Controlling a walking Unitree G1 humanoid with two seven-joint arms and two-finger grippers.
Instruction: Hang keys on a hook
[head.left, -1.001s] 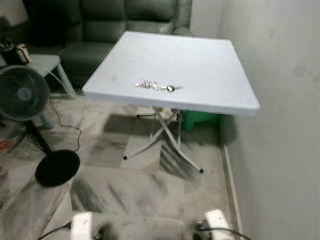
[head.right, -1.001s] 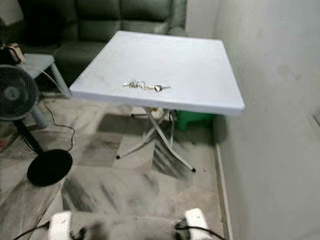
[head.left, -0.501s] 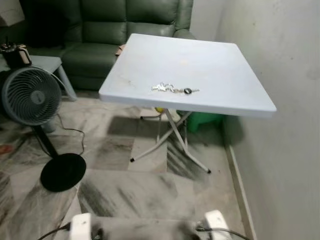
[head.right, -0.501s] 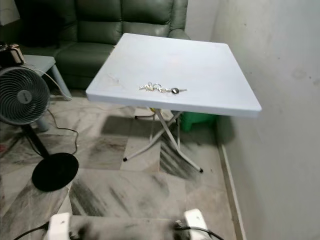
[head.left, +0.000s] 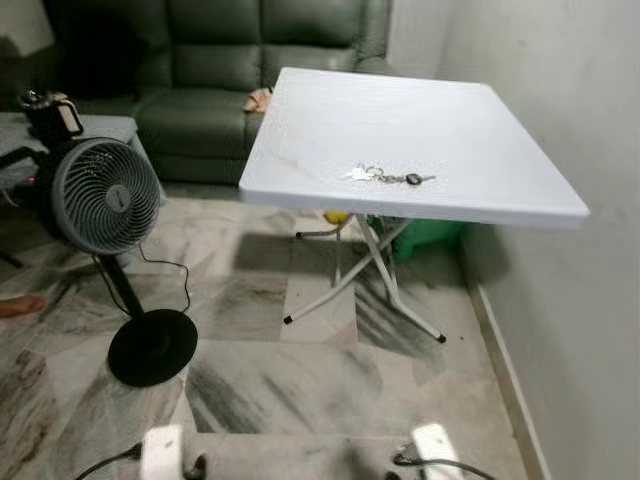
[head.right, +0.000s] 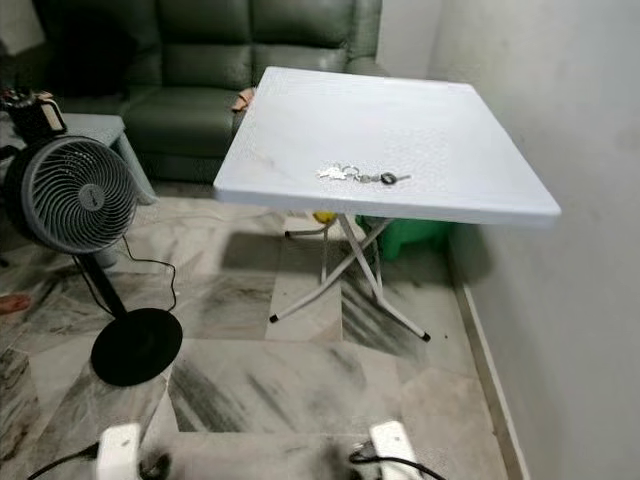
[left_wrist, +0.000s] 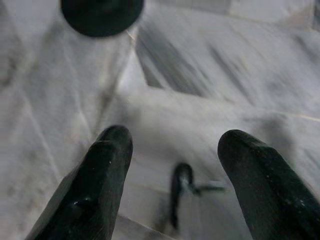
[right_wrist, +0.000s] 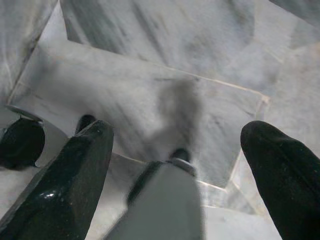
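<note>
We are looking at the keys lying on the white tabletop, near its front edge. The tabletop is standing by the wall, in front of a green sofa. A fan is standing on the floor off to our left. Our left hand is hanging low over the marble floor, fingers apart and holding nothing. Our right hand is hanging there too, fingers wide apart.

A white folding desk stands centre-right against the pale wall, a green sofa upper left, a pedestal fan on the left, on a grey marble floor.
</note>
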